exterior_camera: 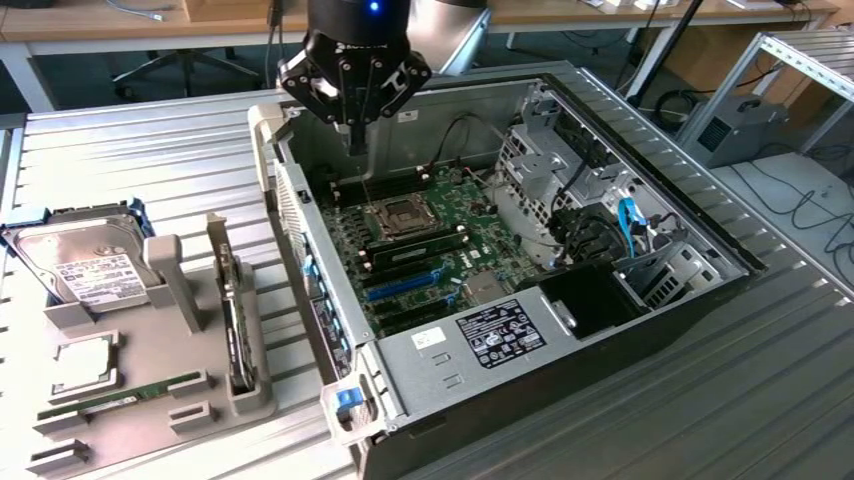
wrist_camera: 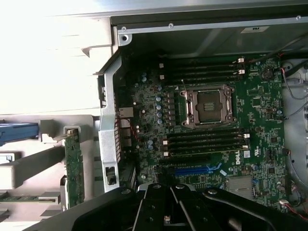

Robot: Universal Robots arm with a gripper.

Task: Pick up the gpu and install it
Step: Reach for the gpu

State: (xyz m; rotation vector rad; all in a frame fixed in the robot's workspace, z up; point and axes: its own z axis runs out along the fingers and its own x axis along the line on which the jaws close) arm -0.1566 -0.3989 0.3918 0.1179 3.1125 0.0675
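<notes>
The gpu is a thin dark card standing on edge in a slot of the grey holder, at the exterior view's left of the open computer case. In the wrist view the gpu shows a green board face. My gripper hangs over the back part of the case, above the motherboard, well apart from the gpu. Its fingers are shut with nothing between them. In the wrist view my gripper is over the motherboard, near the blue slot.
The holder also carries a silver hard drive, a processor chip and a green RAM stick. Inside the case are the processor socket, a drive cage, cables and a power supply. The table is ribbed metal.
</notes>
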